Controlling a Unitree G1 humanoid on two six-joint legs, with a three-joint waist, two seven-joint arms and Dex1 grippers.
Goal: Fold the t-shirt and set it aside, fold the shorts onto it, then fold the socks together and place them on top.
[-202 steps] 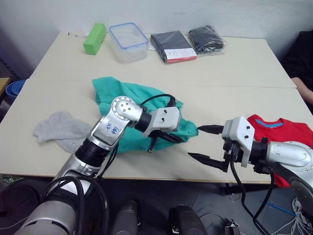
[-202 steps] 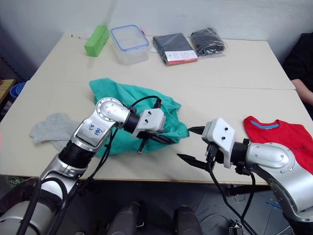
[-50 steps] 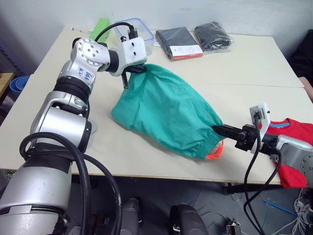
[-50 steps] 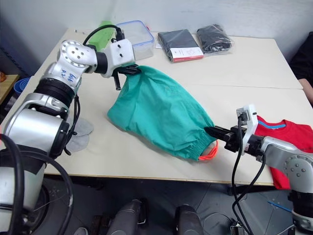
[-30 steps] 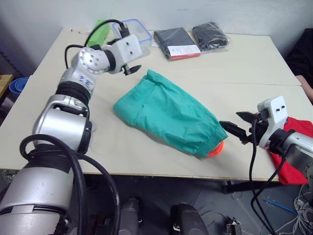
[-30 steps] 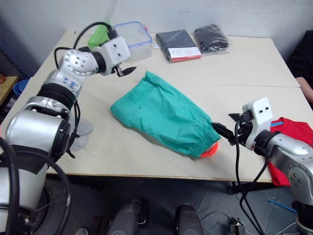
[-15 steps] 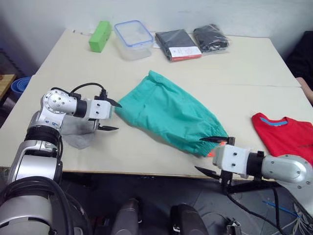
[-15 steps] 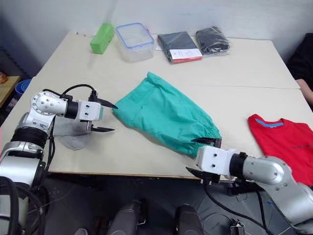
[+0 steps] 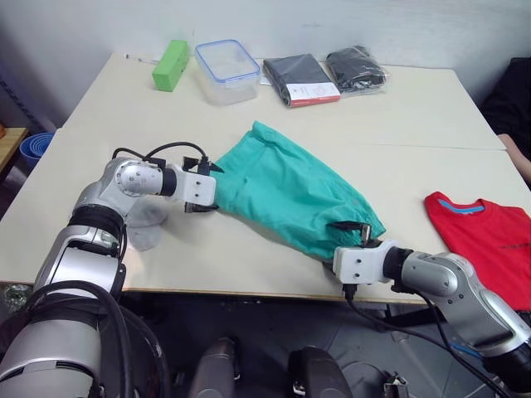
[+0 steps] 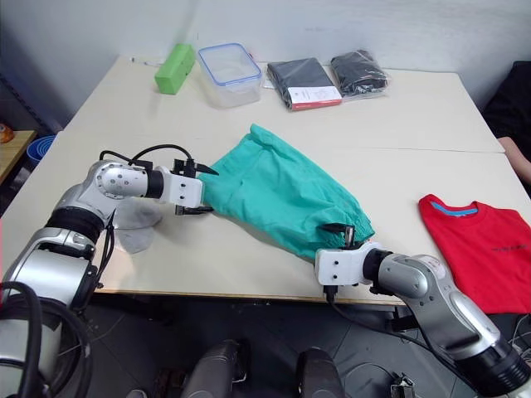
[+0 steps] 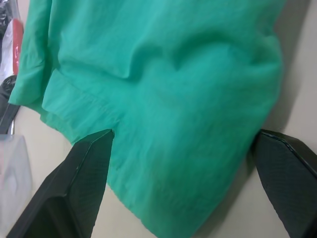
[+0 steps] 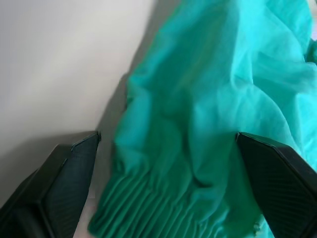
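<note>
From the head camera, the teal shorts (image 9: 290, 195) lie spread diagonally across the middle of the counter (image 9: 415, 108). The left gripper (image 9: 209, 187) sits at their near-left corner and the right gripper (image 9: 353, 240) at the gathered waistband by the near edge. The red t-shirt (image 9: 485, 236) lies flat at the right edge. A grey sock (image 9: 143, 225) rests under the left arm.

Left wrist camera: the jaws stand wide open, straddling a hem corner of the shorts (image 11: 163, 99) without clamping it.

Right wrist camera: the jaws stand wide open either side of the ribbed waistband (image 12: 148, 208), gripping nothing.
</note>
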